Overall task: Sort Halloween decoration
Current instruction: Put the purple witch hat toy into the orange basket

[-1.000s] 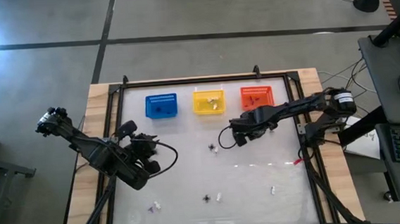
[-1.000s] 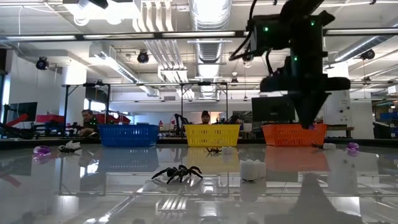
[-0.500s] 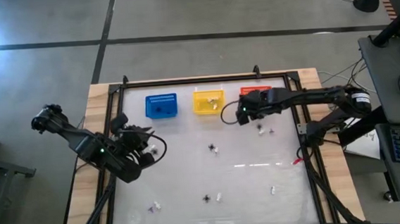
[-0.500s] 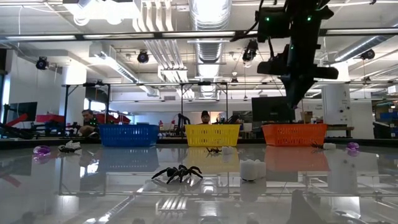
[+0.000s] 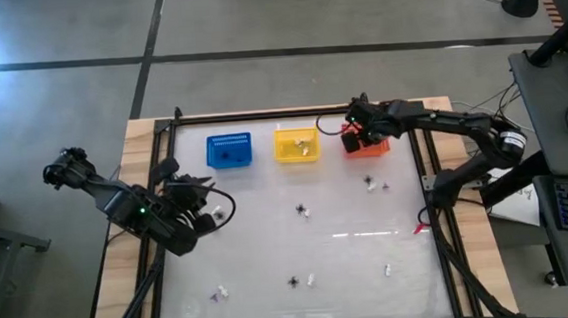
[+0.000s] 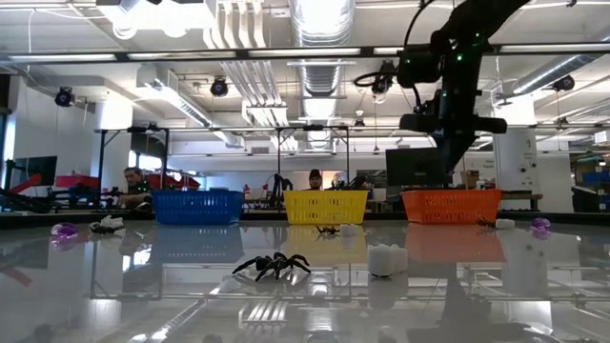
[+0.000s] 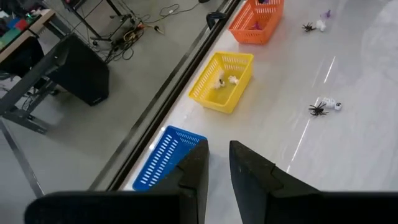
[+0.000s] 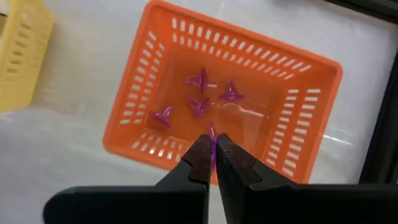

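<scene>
Glossy white tabletop [image 5: 351, 255] carries scattered Halloween decoration [image 5: 304, 211], with the left gripper [image 5: 208, 216] raised at its left side, arm bent, fingers slightly parted and empty. Rightward, the right gripper [image 8: 212, 154] reaches out over the orange basket [image 8: 311, 118], pinched on a purple piece [image 8: 212, 134] above four others; no writing is legible

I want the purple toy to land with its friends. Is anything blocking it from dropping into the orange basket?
Nothing visible. The right gripper pinches the purple piece in shut jaws above the orange basket, with open air below.
</scene>
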### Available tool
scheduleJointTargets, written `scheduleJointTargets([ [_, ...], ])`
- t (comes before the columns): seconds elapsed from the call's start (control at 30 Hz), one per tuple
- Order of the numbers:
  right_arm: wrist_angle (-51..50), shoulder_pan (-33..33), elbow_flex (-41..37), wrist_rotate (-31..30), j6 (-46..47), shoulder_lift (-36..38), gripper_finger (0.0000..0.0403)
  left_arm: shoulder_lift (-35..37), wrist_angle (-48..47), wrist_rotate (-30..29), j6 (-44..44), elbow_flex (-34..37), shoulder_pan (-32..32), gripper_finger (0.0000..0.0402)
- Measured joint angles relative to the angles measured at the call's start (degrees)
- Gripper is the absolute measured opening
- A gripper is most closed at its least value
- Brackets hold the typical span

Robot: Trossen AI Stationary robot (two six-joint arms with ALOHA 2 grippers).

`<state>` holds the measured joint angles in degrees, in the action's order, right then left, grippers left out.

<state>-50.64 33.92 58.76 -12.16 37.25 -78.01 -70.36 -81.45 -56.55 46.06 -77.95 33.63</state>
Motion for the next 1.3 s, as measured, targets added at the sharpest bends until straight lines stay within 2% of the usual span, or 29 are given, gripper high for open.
scheduleJointTargets([
  [0.27,1.71,3.53,0.02,1.67,-7.10,-2.51,0.0015,-0.03,-0.07,-0.02,2.88,0.00,-1.34,0.0048],
  [0.63,1.49,3.62,0.48,-0.90,-14.32,-3.09,0.0092,-0.06,0.00,0.11,7.62,0.00,-2.78,0.0048],
  [0.87,1.43,3.60,6.01,0.79,-15.47,-3.04,0.0106,-0.12,0.54,2.24,8.58,0.00,-2.79,0.0058],
  [1.03,1.57,3.47,11.52,1.91,-19.11,-3.00,0.0107,-0.18,0.94,0.59,8.63,0.00,-2.96,0.0055],
  [1.23,1.70,3.47,16.40,2.06,-21.43,-3.00,0.0107,-0.23,0.42,0.34,16.28,0.11,-3.27,0.0049],
  [1.3,1.72,3.47,17.48,1.89,-21.64,-3.00,0.0107,-0.23,0.43,1.84,18.30,0.11,-3.26,0.0052],
])
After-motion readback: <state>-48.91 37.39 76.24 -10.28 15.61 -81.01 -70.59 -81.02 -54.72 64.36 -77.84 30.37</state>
